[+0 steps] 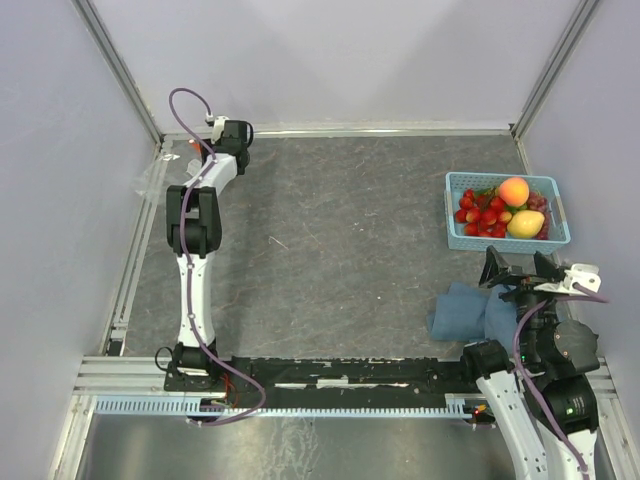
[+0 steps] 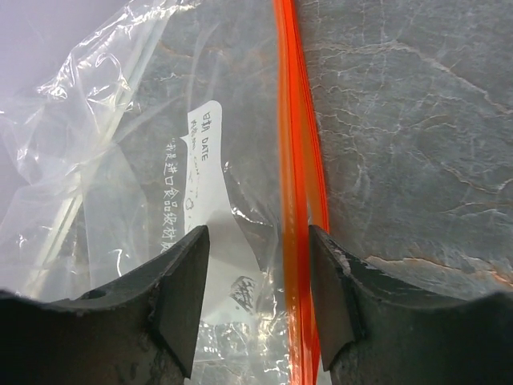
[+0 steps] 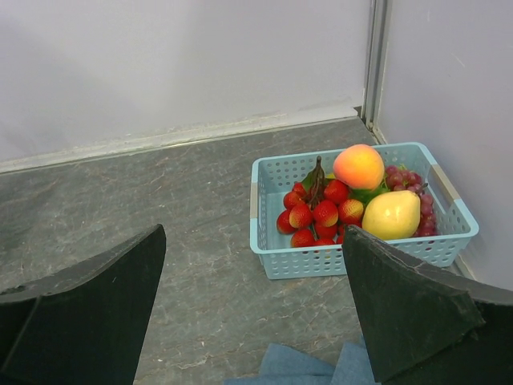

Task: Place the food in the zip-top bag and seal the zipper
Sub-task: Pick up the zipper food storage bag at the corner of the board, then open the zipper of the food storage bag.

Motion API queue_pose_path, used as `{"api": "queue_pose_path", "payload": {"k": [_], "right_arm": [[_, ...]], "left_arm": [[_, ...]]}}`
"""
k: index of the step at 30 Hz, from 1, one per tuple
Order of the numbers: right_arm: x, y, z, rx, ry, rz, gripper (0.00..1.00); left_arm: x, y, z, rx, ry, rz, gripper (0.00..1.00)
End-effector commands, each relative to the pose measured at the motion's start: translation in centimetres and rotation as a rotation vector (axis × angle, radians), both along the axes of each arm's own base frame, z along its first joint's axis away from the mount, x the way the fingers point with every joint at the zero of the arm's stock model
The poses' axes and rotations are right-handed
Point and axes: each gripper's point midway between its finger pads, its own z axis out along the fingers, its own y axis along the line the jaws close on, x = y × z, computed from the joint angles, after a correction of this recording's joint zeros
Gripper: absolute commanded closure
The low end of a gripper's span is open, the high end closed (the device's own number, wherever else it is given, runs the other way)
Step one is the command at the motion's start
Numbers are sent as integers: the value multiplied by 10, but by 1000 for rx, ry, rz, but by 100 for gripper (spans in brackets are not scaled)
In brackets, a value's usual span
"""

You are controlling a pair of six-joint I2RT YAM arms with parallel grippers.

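1. Left fingers (image 2: 180,305) are spread astride the zipper (image 2: 298,200) of the zip-top bag (image 2: 120,160) at 10 o'clock.
2. Right fingers (image 3: 401,313) are spread, empty; food (image 3: 353,200) is held in the basket (image 3: 321,261) at 3 o'clock.
3. Only one lip should be pinched, so the mouth is opened.

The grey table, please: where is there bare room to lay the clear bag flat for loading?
The widest free patch is the middle of the grey stone-look table, bordered by the left arm, the back wall and the light-blue mesh basket. It is crowded far left, where the clear crinkly bag lies, and near right, around the blue cloth.
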Motion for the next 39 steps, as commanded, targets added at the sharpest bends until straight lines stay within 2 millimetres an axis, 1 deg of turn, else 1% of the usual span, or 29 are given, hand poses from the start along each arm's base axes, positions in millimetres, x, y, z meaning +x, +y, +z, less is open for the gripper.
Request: {"api": "queue_pose_path", "payload": {"k": [1,4,8,10,12,13,17,18,20,21,23,25,28,31,32,35,39], "right_arm": [[5,4,6,-15,-14,18,1],[5,5,6,-17,-15,24,1],[5,6,6,-17,-17,26,1],[5,6,7,-15,-18,30,1],[6,7,7,-6,-17,31,1],[6,8,8,-3,-16,40,1],[8,16,11,13,-4,77,1],[9,17,11,22,3,81,1],[10,18,13,42,20,82,1],[12,18,13,49,36,79,1],[15,18,12,67,83,70,1],[19,22,6,70,139,81,1],[21,27,-3,86,211,94,1],[26,38,-10,100,252,143,1],[28,43,-12,108,263,167,1],[37,62,-15,148,289,248,1],[54,89,-25,196,349,355,1]], "left_arm": [[12,11,19,59,-26,4,46],[10,11,23,69,-20,0,61],[4,11,37,62,-24,-17,80],[1,6,45,45,-28,-44,89],[-1,-1,56,25,-37,-85,96],[-3,-5,67,14,-49,-108,97],[-16,-27,87,-27,-55,-188,97],[-20,-33,97,-43,-72,-207,97],[-28,-47,108,-67,-93,-245,97],[-33,-55,110,-83,-94,-271,97],[-42,-73,120,-104,-104,-324,97],[-52,-89,128,-113,-106,-372,97],[-70,-120,133,-109,-89,-469,97],[-92,-157,136,-94,-80,-573,97],[-100,-168,142,-90,-91,-603,97],[-124,-196,146,-104,-111,-679,97],[-153,-226,152,-175,-174,-753,97]]}}
